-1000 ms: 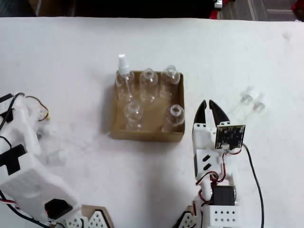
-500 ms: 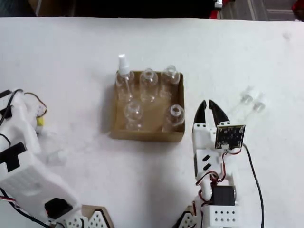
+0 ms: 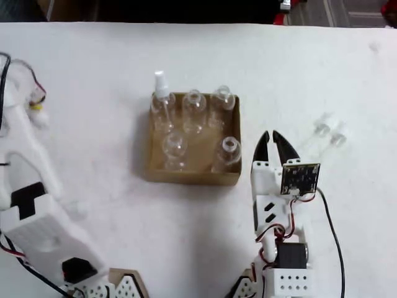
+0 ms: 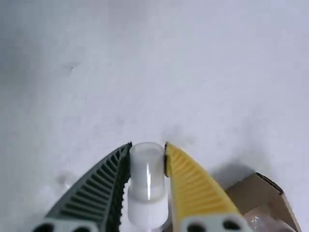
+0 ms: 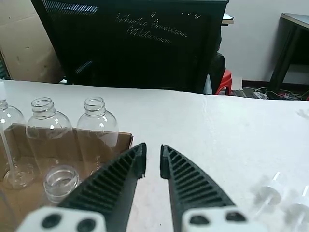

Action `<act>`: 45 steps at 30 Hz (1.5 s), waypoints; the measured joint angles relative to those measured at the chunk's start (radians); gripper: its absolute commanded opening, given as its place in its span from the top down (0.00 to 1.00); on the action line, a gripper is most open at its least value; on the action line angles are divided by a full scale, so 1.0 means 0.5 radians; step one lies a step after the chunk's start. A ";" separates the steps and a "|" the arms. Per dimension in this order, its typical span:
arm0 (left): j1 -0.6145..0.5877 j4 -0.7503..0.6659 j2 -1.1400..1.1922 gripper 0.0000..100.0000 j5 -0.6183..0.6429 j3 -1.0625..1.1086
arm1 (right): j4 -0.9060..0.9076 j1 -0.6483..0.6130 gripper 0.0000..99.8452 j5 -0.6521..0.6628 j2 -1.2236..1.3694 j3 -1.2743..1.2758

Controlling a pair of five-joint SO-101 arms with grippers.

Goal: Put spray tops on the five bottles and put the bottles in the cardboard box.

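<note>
White plastic spray top [image 4: 147,183] | pinched by left gripper [image 4: 147,145], well apart from brown cardboard box [image 3: 192,176] | right gripper [image 5: 152,151] slightly parted, empty | next: hold plumb, centre over 1 open clear bottle [image 3: 193,110] neck

Left wrist view: spray top [image 4: 146,179] base cut off; cardboard box [image 4: 263,195] mostly cropped.

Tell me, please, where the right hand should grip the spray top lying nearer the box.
Probably its thick head, from above: the spray top lies on its side on the table, and its tube looks too thin to pinch.
</note>
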 measured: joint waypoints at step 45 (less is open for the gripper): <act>2.035 -0.031 -1.559 0.98 -0.822 -0.037 | 0.000 0.003 0.96 0.000 0.000 0.000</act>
